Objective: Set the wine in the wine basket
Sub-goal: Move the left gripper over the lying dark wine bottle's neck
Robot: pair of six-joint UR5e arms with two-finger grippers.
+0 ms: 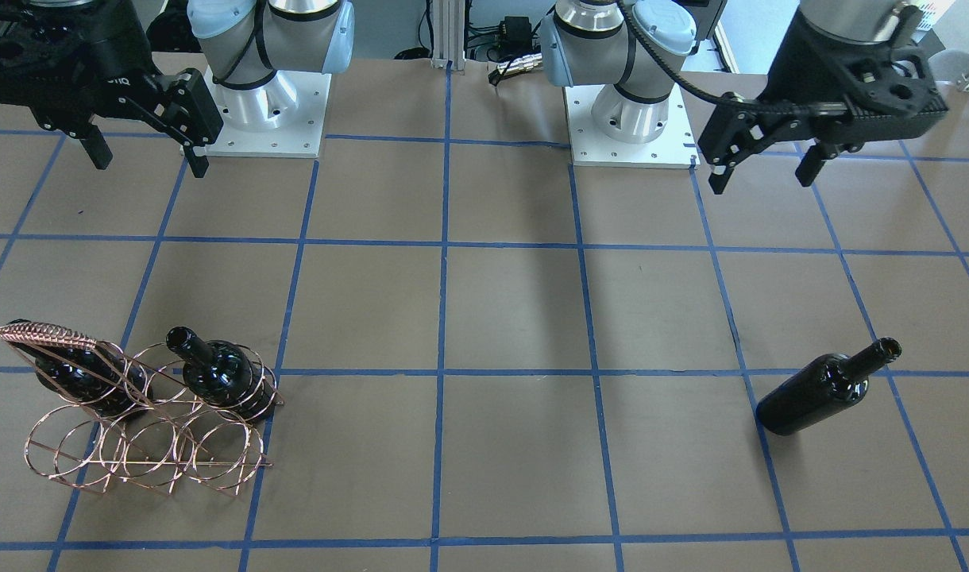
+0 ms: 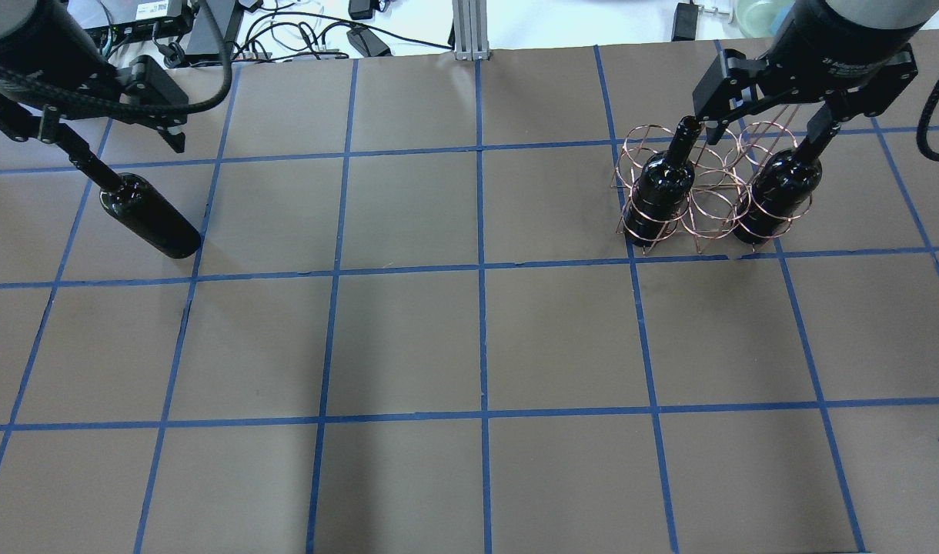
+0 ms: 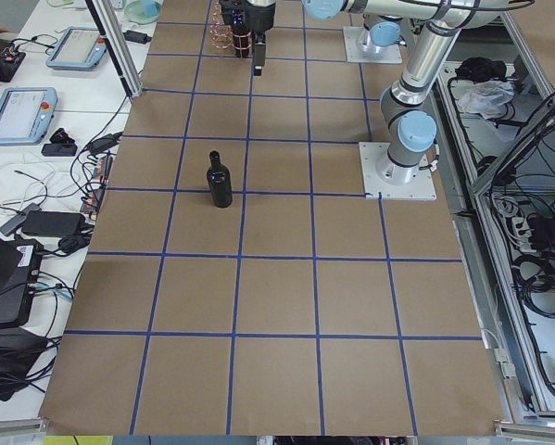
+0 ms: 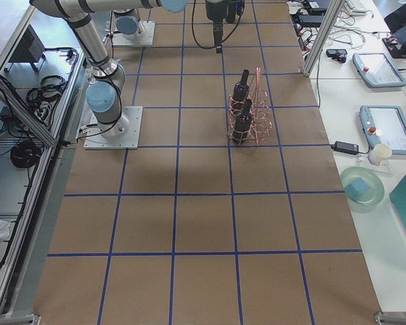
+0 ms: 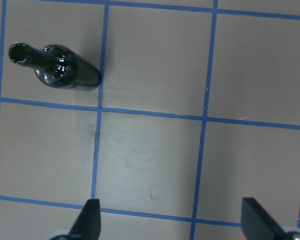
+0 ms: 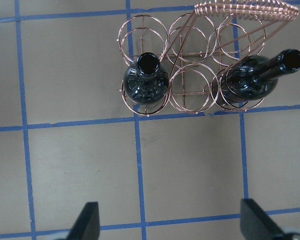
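One wine bottle (image 1: 826,389) stands upright and alone on the table on my left side; it also shows in the overhead view (image 2: 142,215) and the left wrist view (image 5: 54,70). The copper wire wine basket (image 1: 52,332) stands on my right side (image 2: 708,201) and holds two more bottles (image 6: 146,85) (image 6: 252,82) in the end rings of one row. The ring between them and the other row are empty. My left gripper (image 1: 762,171) is open and empty, raised, off to one side of the lone bottle. My right gripper (image 1: 147,159) is open and empty above the basket (image 6: 245,7).
The table is brown paper with a blue tape grid. Both arm bases (image 1: 266,111) (image 1: 631,119) stand at the robot's side of the table. Cables, tablets and a cup lie beyond the table's far edge (image 4: 375,74).
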